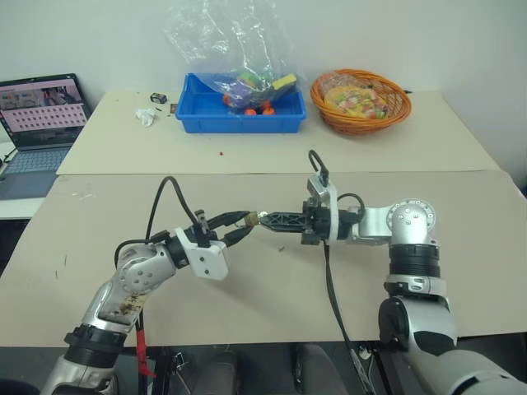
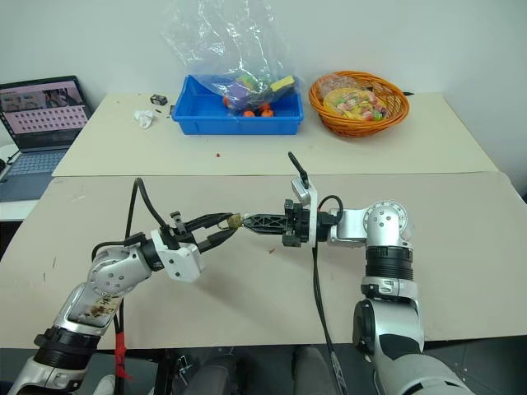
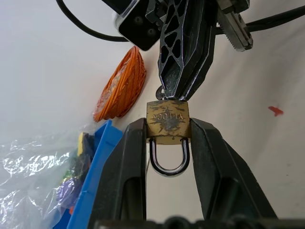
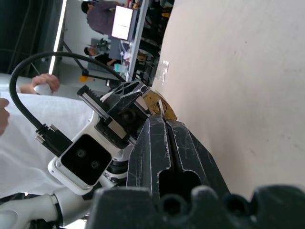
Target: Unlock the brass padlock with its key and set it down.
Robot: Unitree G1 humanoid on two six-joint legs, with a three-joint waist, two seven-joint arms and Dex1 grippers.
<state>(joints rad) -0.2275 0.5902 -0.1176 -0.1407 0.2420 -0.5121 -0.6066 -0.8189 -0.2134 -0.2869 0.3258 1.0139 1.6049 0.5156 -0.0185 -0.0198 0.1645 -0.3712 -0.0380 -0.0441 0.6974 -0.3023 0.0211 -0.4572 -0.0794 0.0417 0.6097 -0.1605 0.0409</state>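
Above the middle of the near table (image 1: pixel 272 304), I have both arms meeting tip to tip. My left gripper (image 1: pixel 237 226) pinches the brass padlock (image 3: pixel 167 121) by the sides of its body, one black finger (image 3: pixel 125 167) pressed on each flank, and the silvery shackle (image 3: pixel 167 160) hangs back between those fingers toward the wrist. The padlock is off the table surface, held in the air, well away from every edge.

My right gripper (image 1: pixel 265 219) comes in level from the right side, its two fingers pressed together with no gap showing in the right wrist view. Their tips meet the end of the padlock body opposite the shackle. A small sliver of metal sits pinched at those tips against the lock; I take it for the key (image 4: pixel 162 109), though it is too small to make out clearly.

On the far table I see a blue bin (image 1: pixel 240 115) near the middle of its back edge, a crumpled clear plastic bag (image 1: pixel 222 37) rising out of it, and an orange wicker basket (image 1: pixel 361 100) just to its right. A laptop (image 1: pixel 41 115) stands off the left side.
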